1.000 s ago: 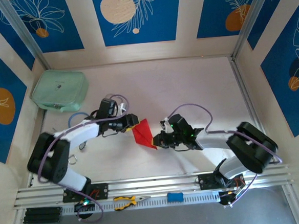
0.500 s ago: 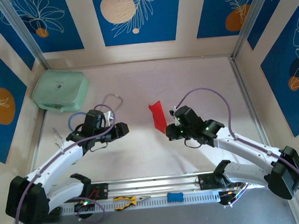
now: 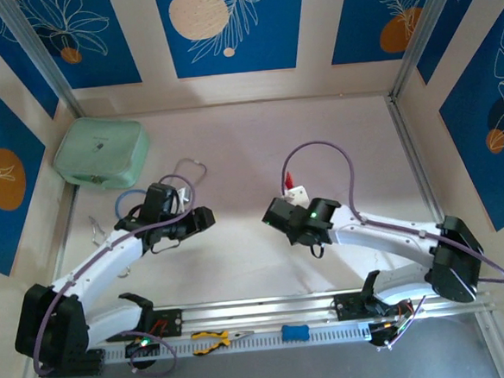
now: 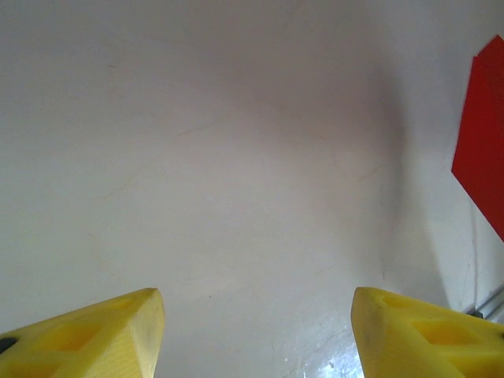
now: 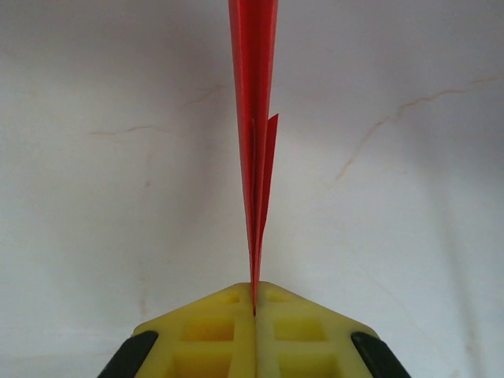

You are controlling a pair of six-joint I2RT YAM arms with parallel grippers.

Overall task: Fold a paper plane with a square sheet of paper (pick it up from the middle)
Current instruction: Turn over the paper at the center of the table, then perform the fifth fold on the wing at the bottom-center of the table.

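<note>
Right claw point(image 5: 253, 303) clamping the folded red paper point(image 5: 253, 118) edge-on, left claw point(image 4: 256, 315) hanging apart beside it

My right claw is pressing together on the near end of the red paper, whose long axis is running straight away from my fingertips, standing on edge above the worktop point(image 5: 118, 197); my left claw is hovering with its jaws apart and nothing between them, the paper lying off to its right, so my right arm is the nearer one. The right wrist view is giving me the layered folds edge-on, while the left wrist view is showing the same paper point(image 4: 484, 134) as a flat red face
</note>
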